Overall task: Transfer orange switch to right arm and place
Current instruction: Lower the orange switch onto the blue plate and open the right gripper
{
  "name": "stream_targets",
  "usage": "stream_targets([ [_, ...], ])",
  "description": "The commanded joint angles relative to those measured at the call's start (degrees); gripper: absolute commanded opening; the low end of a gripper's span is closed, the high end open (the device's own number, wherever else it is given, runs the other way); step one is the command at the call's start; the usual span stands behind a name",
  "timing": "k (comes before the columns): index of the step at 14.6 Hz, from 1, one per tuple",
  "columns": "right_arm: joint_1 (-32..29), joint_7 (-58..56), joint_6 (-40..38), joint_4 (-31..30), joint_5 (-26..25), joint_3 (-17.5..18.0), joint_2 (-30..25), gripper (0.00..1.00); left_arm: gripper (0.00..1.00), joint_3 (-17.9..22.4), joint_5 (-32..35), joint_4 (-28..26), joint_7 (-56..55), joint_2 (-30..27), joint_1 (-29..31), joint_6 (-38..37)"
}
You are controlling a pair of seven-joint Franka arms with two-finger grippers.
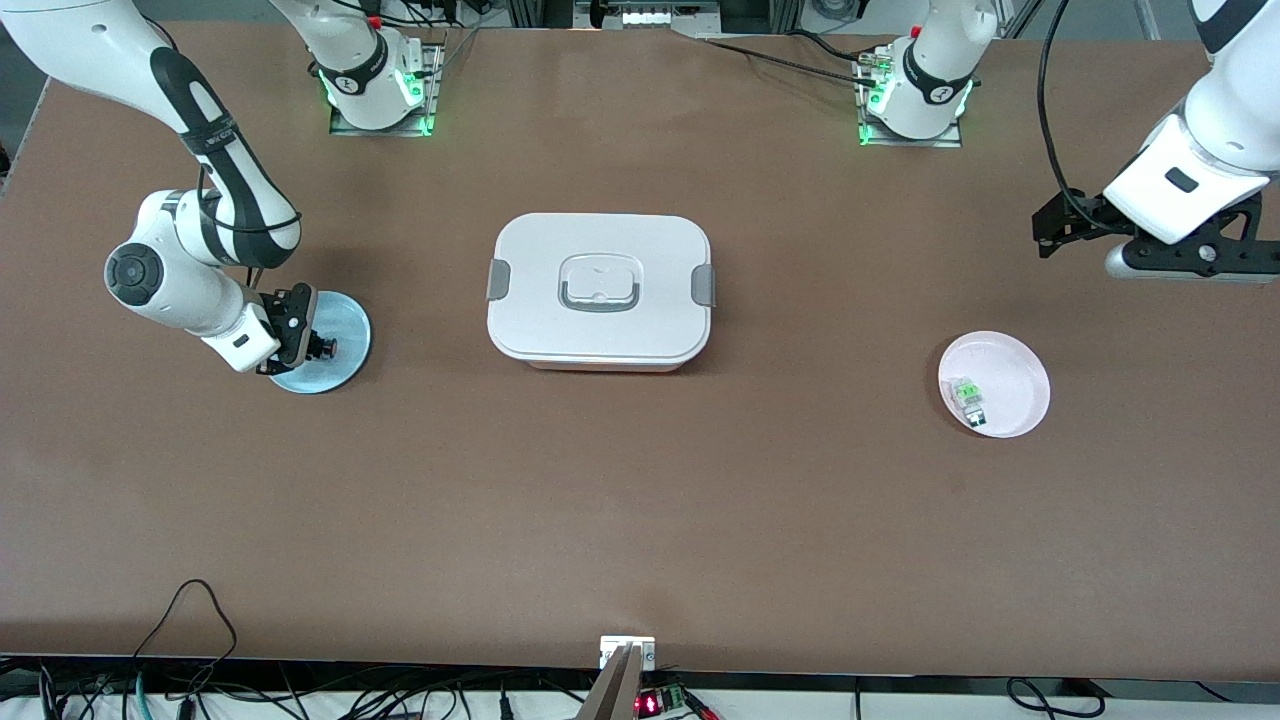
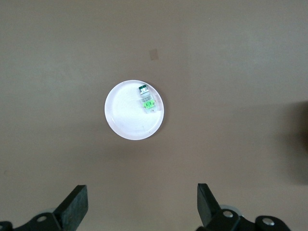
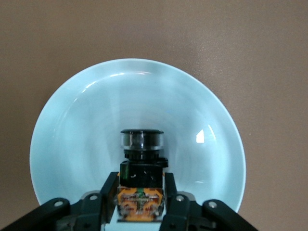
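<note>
The orange switch [image 1: 325,347], a tiny black part with an orange end, sits between the fingers of my right gripper [image 1: 308,345], low over the pale blue plate [image 1: 348,318] at the right arm's end of the table. In the right wrist view the fingers [image 3: 111,185] press both sides of the switch [image 3: 141,168], its black cap pointing out over the blue plate [image 3: 96,120]. My left gripper [image 1: 1062,222] hangs open and empty, high over the table at the left arm's end; its open fingers [image 2: 76,202] show in the left wrist view.
A white lidded box [image 1: 600,290] stands mid-table. A pink plate [image 1: 1012,372] at the left arm's end holds a clear part with a green top [image 1: 968,395]; the plate [image 2: 126,118] and part [image 2: 147,101] also show in the left wrist view.
</note>
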Motion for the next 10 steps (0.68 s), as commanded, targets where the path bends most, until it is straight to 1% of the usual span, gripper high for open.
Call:
stream_targets([
  [1,-0.73,0.19,0.48,-0.15,-0.57,0.59,-0.55,1.0,1.0,-0.65,-0.07,1.69,-1.09,0.71,-0.28,-0.11],
  [4,-0.73,2.47,-1.53,1.07,0.22,0.68,-1.69,1.0,1.0,-1.18,-0.07,2.57,-0.56,1.59,-0.28,0.06],
  [5,-0.73,4.22,-3.8,2.12,0.4,0.85,-2.48,1.0,1.0,-1.09,0.01,2.66,-0.56,1.59,-0.19,-0.11],
  [7,-0.73,7.91,-10.91,7.12,2.23,2.16,-3.71,1.0,1.0,-1.09,-0.07,2.66,-0.56,1.59,-0.1,-0.2],
  [8,-0.73,9.76,-15.21,10.36,4.5,3.13,-4.24,1.0,1.0,-1.09,-0.07,2.66,-0.56,1.59,-0.1,-0.11],
  [10,-0.64,14.23,-21.2,16.86,9.34,3.31,-4.51,1.0,1.0,-1.09,-0.07,2.66,-0.56,1.59,-0.1,-0.2],
])
